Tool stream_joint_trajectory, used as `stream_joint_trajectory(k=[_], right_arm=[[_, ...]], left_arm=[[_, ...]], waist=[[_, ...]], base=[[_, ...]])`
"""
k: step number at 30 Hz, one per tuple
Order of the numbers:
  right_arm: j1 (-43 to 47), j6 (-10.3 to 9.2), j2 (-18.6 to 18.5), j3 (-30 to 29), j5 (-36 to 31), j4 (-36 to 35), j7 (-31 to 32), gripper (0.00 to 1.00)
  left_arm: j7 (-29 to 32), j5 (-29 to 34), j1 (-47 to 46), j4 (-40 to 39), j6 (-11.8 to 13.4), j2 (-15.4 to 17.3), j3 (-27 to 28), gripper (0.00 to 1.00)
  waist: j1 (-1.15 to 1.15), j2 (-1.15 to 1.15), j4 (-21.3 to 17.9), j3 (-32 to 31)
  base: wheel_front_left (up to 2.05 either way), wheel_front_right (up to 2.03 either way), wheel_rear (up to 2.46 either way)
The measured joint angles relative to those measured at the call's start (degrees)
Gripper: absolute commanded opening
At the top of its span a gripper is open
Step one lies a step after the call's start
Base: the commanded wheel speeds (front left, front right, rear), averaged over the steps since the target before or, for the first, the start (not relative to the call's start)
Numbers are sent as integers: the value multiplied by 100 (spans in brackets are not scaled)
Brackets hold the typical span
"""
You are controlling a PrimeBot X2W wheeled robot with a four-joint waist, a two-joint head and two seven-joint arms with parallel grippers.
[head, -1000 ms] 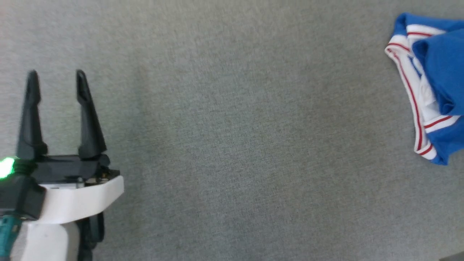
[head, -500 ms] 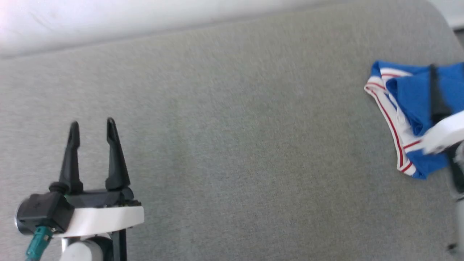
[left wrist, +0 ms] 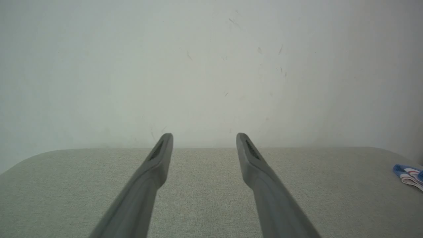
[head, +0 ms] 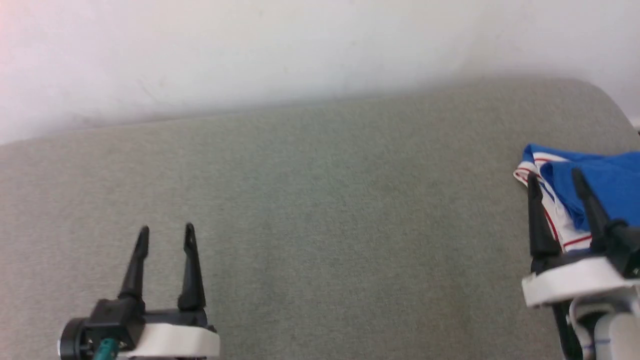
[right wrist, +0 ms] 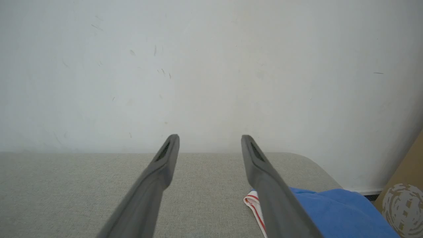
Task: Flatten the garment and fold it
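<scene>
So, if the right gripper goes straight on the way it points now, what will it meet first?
Probably the white wall behind the grey surface. The right gripper, open, aims near that surface's far edge; the garment lies lower, so it likely passes above. Height is unclear.

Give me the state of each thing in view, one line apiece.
garment: bunched in a heap at the right end of the grey surface, not flattened, not gripped.
left pincer: open, empty, over bare fabric.
right pincer: open, empty, at the garment's striped edge.
</scene>
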Motion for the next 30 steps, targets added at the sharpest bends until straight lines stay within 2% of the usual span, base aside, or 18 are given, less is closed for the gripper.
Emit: stream_joint_trajectory(k=[4, 11, 24, 25, 30], right_arm=[[380, 0, 22, -78, -230, 86, -174, 100], [922, 0, 26, -76, -91, 406, -456, 100], [863, 0, 30, 3, -36, 560, -632, 100], [865, 1, 27, -1, -37, 556, -628, 0], [870, 1, 25, -8, -37, 554, -628, 0]], left_arm=[[0, 75, 94, 155, -22, -25, -130, 100], [1, 85, 328, 371, -103, -162, -203, 100], [1, 53, 397, 434, -249, -364, -55, 100], [7, 53, 399, 436, -248, -359, -58, 0], [10, 53, 399, 439, -247, -360, -71, 0]], waist=[[0, 0, 137, -234], [0, 0, 337, -503], [1, 0, 371, -313], [2, 0, 370, -311], [2, 0, 370, -312]], base=[[0, 0, 0], [0, 0, 0], [0, 0, 0], [0, 0, 0], [0, 0, 0]])
